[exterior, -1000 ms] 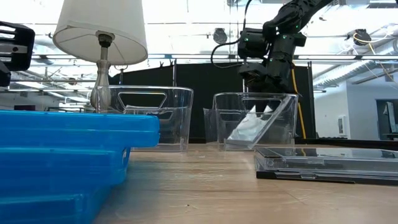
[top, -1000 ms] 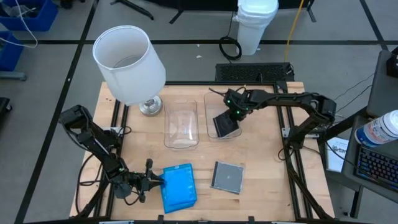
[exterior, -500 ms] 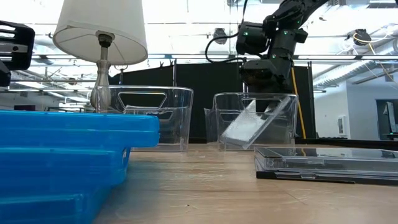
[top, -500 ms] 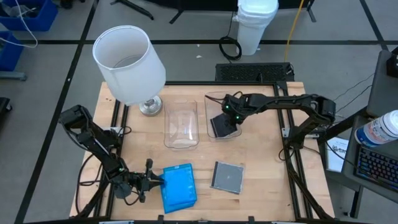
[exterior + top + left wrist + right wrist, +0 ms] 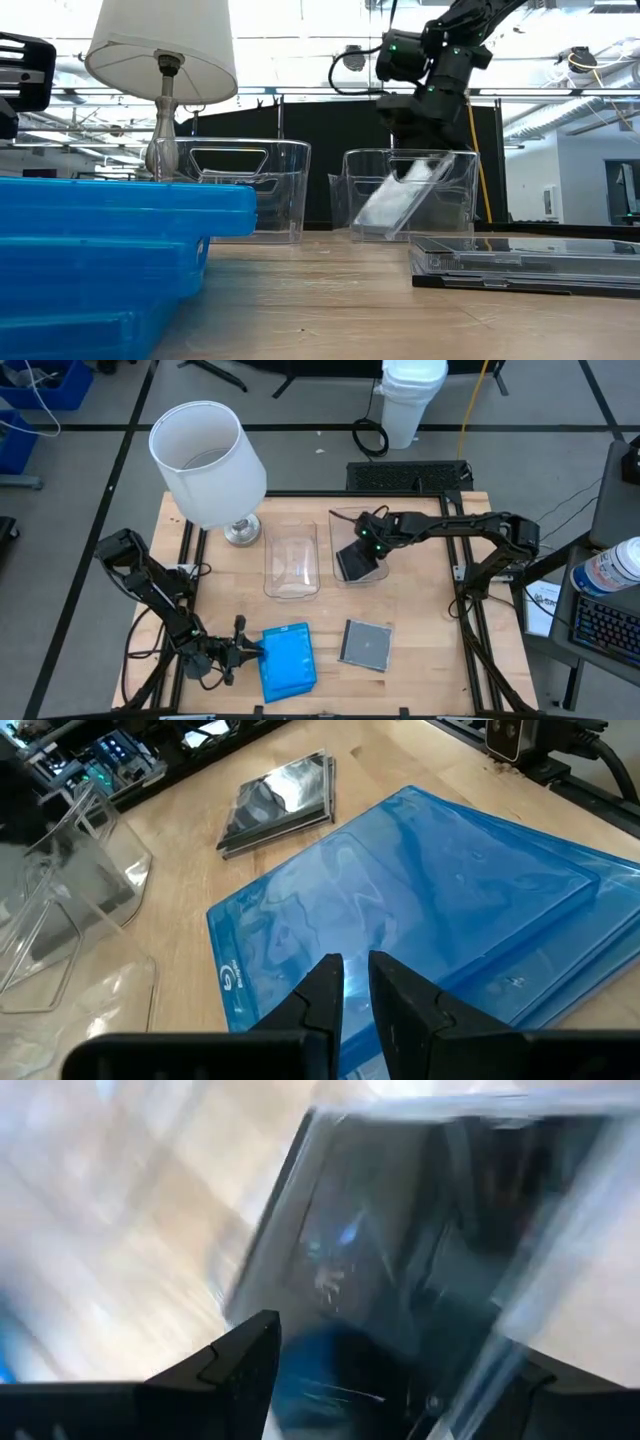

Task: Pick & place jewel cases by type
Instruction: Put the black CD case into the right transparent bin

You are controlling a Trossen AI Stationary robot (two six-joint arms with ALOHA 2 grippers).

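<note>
Smoky grey, one case (image 5: 357,563) lies tilted in the right tub (image 5: 340,525), released by the spread-fingered right gripper (image 5: 372,537) just above it. That gripper is best lifted straight up, so the leaning case is not dragged. The left gripper (image 5: 356,982), fingers nearly closed on nothing, waits at the blue cases (image 5: 287,660); another grey case (image 5: 366,644) lies beside them.

The lamp (image 5: 210,465) stands tall at the bench's (image 5: 420,660) far left corner, its shade overhanging the left clear tub (image 5: 291,560), so entry to that tub is freer from the near side. The right clear tub (image 5: 345,520) holds a dark jewel case (image 5: 358,562) leaning aslant, with the right gripper (image 5: 362,540) over it. Along the near edge, open wood lies between the blue cases (image 5: 287,659) and the flat dark case (image 5: 366,644), and right of it.
</note>
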